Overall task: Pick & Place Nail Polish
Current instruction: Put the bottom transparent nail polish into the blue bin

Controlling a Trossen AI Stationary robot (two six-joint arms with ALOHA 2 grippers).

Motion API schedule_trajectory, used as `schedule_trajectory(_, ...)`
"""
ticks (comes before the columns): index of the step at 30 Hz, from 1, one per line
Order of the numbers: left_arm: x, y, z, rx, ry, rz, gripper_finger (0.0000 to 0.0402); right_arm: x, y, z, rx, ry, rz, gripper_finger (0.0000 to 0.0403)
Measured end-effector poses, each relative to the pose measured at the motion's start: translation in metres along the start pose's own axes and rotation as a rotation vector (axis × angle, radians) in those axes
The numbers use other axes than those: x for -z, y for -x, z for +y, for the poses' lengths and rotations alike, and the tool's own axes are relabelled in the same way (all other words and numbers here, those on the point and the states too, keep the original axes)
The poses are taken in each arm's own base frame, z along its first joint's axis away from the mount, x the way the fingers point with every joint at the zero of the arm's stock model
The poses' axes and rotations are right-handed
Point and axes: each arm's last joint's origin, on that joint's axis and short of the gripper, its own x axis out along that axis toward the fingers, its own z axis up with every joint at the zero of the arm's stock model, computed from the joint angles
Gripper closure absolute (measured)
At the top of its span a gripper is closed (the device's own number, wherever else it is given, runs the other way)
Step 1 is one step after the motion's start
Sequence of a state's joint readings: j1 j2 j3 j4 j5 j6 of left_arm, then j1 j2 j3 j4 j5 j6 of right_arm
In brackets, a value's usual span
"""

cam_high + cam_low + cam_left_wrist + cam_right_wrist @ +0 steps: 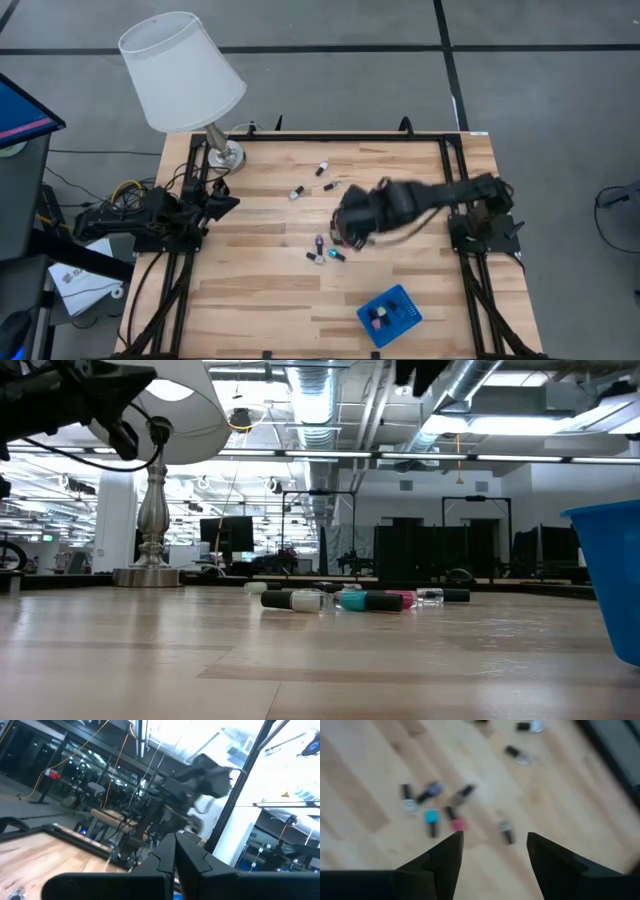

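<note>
Nail polish bottles [326, 250] lie scattered on their sides across the middle of the wooden worktop [260, 300], a small cluster near the centre and a few more [322, 169] farther toward the lamp side. In the low view the cluster [350, 599] reads as a row of tiny bottles with dark caps, one teal and one pink among them. More small bottles sit inside a blue square tray [402, 322] near the front edge of the worktop, well apart from the cluster.

The right claw [350, 222] hangs above the worktop just beside the central cluster. Its two dark fingers [447, 857] stand spread apart with nothing between them, and the right wrist view looks down past them at the loose bottles [432, 817] on the wood.

The left claw [228, 203] rests at the left edge of the worktop, near the metal base of a white-shaded lamp [182, 72], its fingers [192, 860] pressed together and holding nothing.
</note>
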State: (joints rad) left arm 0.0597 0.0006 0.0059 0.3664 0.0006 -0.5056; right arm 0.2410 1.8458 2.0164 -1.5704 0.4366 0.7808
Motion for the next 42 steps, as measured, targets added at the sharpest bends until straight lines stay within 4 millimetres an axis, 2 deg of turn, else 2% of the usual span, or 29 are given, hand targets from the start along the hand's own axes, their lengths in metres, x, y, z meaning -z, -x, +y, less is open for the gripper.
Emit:
schedule_trajectory(2, 0.0, 0.0, 0.0, 0.001, 0.0, -0.003, 0.0401, -0.003, -0.005, -0.02, 0.018, 0.051, 0.008, 0.0185)
schedule_trajectory(6, -0.001, 0.0, 0.0, 0.003, 0.0, -0.006, 0.0401, 0.0, -0.029, -0.053, -0.027, 0.099, 0.029, 0.0172)
schedule_trajectory(10, -0.001, 0.0, 0.0, 0.004, 0.0, -0.008, 0.0401, 0.018, -0.061, -0.078, -0.094, 0.12, 0.045, 0.0168)
schedule_trajectory(14, -0.001, 0.0, 0.0, 0.004, 0.0, -0.008, 0.0401, 0.04, -0.098, -0.091, -0.169, 0.134, 0.076, 0.0168)
schedule_trajectory(18, -0.001, 0.0, 0.0, 0.005, 0.0, -0.009, 0.0401, 0.057, -0.132, -0.096, -0.228, 0.149, 0.113, 0.0168)
schedule_trajectory(22, -0.001, 0.0, 0.0, 0.005, 0.0, -0.009, 0.0401, 0.068, -0.155, -0.098, -0.262, 0.188, 0.112, 0.0168)
schedule_trajectory(30, -0.001, 0.0, 0.0, 0.005, 0.0, -0.009, 0.0401, 0.076, -0.178, -0.106, -0.296, 0.226, 0.081, 0.0168)
schedule_trajectory(36, -0.001, 0.0, -0.001, 0.005, 0.0, -0.01, 0.0401, 0.075, -0.2, -0.096, -0.31, 0.301, 0.111, 0.0168)
schedule_trajectory(42, -0.001, 0.0, -0.001, 0.006, 0.0, -0.012, 0.0401, 0.082, -0.228, -0.086, -0.327, 0.325, 0.216, 0.0168)
